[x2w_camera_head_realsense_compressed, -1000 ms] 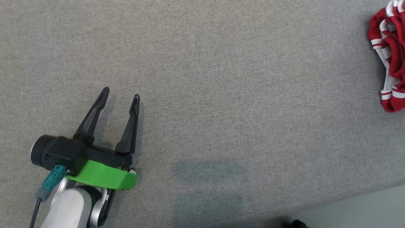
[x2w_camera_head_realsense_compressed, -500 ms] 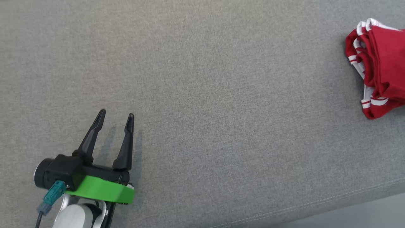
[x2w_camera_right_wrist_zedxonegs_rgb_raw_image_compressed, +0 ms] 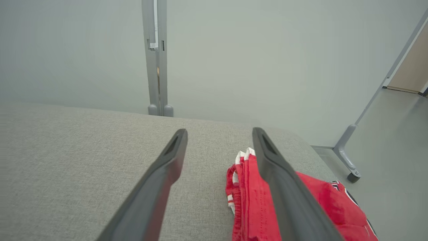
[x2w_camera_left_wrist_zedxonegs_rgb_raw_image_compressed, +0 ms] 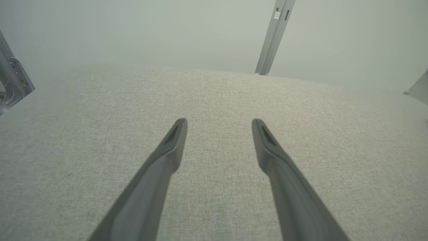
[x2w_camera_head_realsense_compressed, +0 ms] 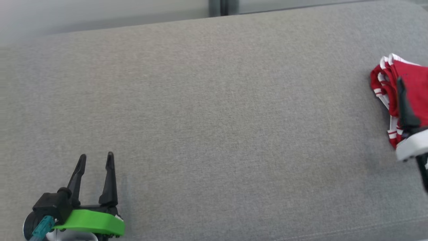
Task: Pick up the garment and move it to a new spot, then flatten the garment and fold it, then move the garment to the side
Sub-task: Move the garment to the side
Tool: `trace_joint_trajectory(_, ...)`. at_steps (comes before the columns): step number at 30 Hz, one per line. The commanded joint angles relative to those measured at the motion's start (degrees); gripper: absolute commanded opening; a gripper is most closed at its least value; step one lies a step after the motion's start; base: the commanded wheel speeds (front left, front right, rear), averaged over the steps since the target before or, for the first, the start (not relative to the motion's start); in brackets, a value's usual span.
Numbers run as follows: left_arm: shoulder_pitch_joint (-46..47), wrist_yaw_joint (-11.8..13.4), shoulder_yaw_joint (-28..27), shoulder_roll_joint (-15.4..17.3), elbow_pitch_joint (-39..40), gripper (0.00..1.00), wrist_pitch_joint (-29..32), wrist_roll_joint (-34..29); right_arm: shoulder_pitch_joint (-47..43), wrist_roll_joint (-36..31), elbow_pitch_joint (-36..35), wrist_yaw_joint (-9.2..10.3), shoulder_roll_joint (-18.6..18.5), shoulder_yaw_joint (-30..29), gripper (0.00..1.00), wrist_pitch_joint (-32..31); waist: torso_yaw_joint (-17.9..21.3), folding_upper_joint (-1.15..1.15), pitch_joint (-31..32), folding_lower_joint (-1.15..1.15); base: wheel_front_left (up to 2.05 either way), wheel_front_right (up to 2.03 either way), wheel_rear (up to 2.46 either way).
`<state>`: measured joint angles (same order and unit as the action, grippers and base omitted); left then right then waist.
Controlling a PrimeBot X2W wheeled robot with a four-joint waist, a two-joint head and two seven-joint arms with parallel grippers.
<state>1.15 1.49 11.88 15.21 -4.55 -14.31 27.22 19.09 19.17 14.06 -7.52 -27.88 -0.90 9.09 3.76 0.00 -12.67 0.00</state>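
Looking down from the head view, the red garment with white stripes sits at 3 o'clock on the grey worktop. The picture's edge cuts off its far side. One dark finger of the right pincer stands in front of it and hides a strip of the cloth. The other finger is past the edge there.

From the right wrist view both fingers show, with a wide gap between them, and they hold nothing. The garment lies in soft folds at 5 o'clock from the tips, under the right-hand finger, which covers its middle. I cannot tell if that finger touches the cloth. The bottom edge cuts the garment off here too.

The left pincer is at 7 o'clock in the head view, well apart from the garment. Its fingers are spread over bare worktop and hold nothing. Its body runs off the bottom edge.
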Motion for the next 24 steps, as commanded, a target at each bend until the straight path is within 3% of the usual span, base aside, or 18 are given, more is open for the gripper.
trace_joint_trajectory(1,-1.22,-0.03,-0.72,-0.30,-0.94,1.00,-0.52,-0.24,-2.52,-1.71,-0.20,0.05,2.11,-0.53,1.00,2.36,-3.54,0.00,3.33,0.00,0.00,0.00,0.00)
trace_joint_trajectory(7,-2.20,-1.64,-3.37,-1.87,-3.36,1.00,-0.86,-1.47,-9.20,-5.43,1.82,0.04,10.03,-0.87,1.00,5.95,-7.14,0.00,5.14,0.00,0.00,0.00,0.00)
trace_joint_trajectory(24,-4.14,-7.63,-10.83,-6.53,-6.68,1.00,-0.91,-7.77,-16.70,-15.89,-2.39,0.06,18.52,-5.22,1.00,6.13,-8.16,0.00,8.23,0.00,0.00,0.00,0.00)
